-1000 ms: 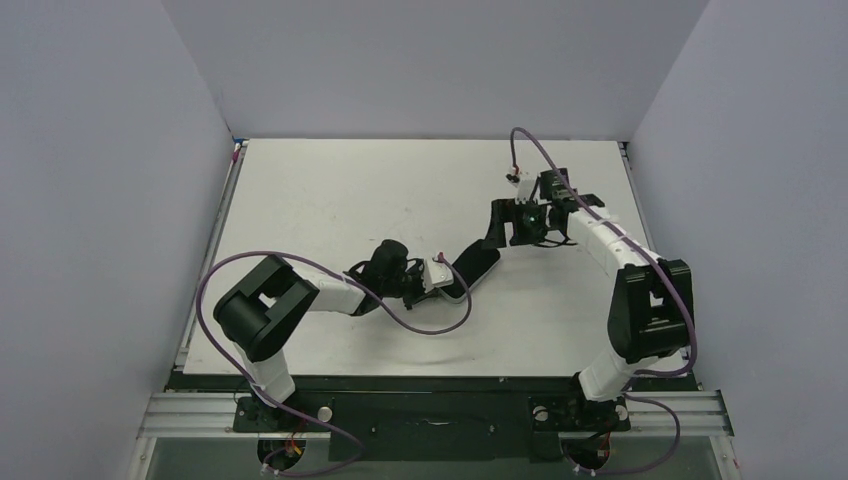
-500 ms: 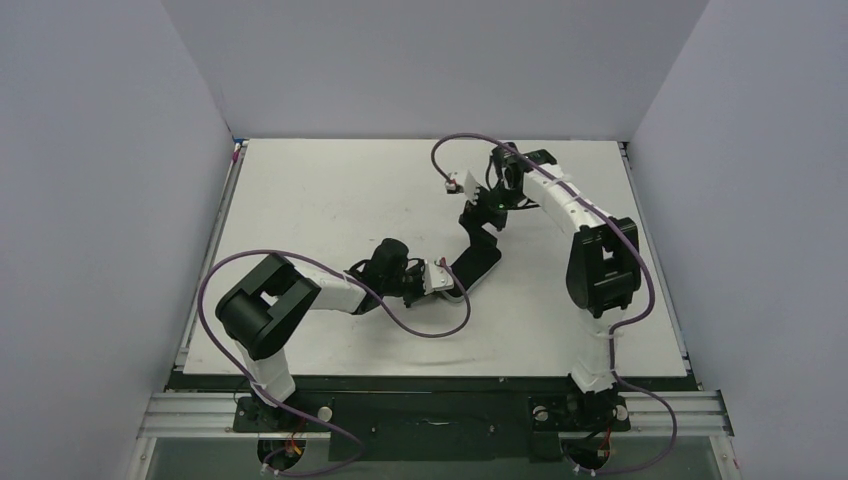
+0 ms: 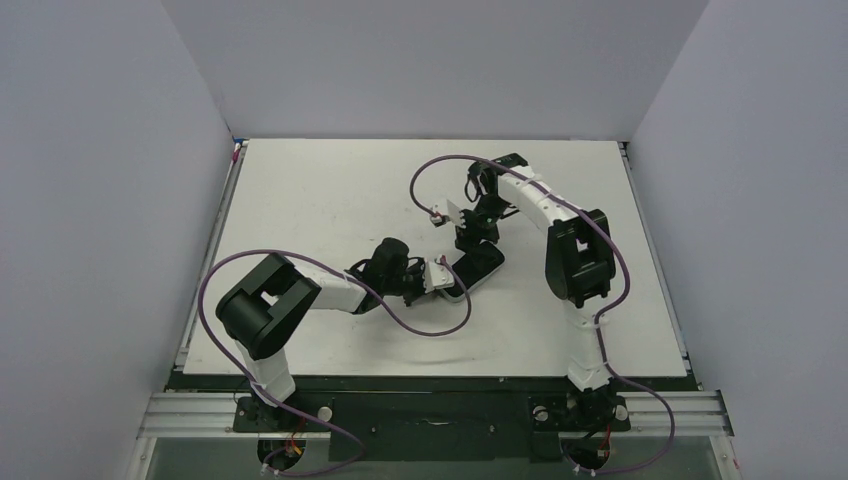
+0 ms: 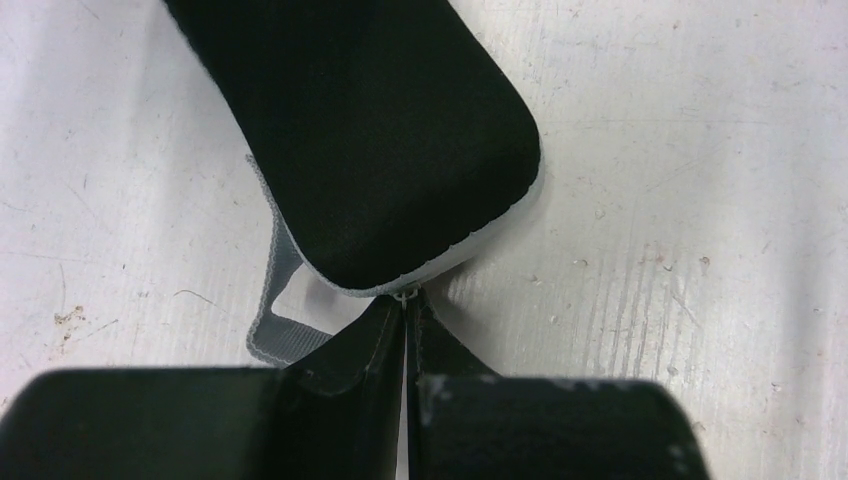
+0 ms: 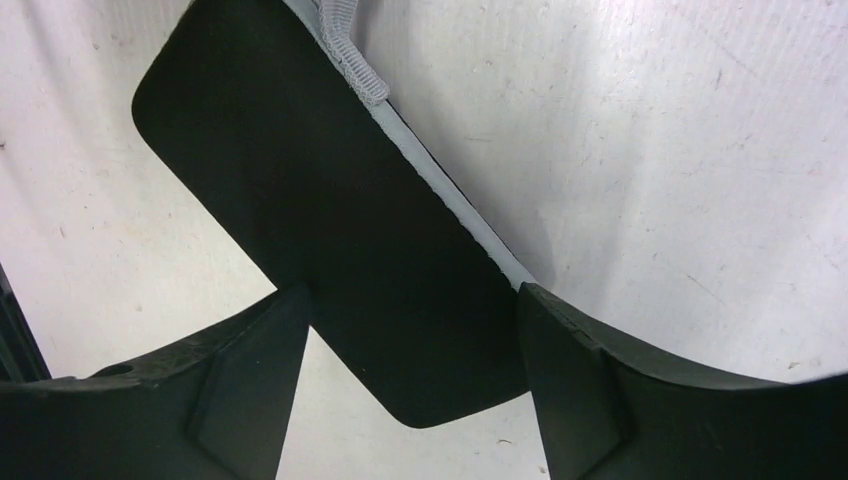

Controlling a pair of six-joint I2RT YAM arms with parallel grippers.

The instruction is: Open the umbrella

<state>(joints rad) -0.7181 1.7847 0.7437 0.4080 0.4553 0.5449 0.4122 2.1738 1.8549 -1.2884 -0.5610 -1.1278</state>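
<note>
The umbrella [image 3: 480, 265] lies folded flat on the table, a black oblong with a pale rim. In the left wrist view [image 4: 370, 130] its near end shows a grey strap loop [image 4: 280, 335]. My left gripper [image 3: 446, 279] is shut, its tips [image 4: 405, 305] pinching a tiny pale ring on the umbrella's rim. My right gripper [image 3: 470, 238] is open over the umbrella's far end. In the right wrist view the black body [image 5: 330, 230] lies between the spread fingers of that gripper [image 5: 412, 300], and it is not clear whether they touch it.
The white table [image 3: 330, 190] is scuffed. Purple cables loop beside both arms; the left arm's cable [image 3: 430, 325] hangs above the table in front of the umbrella. Grey walls close in the left, right and back sides.
My right arm has moved a little to the left and come down over the umbrella's far end. The left gripper and the umbrella have stayed put.
</note>
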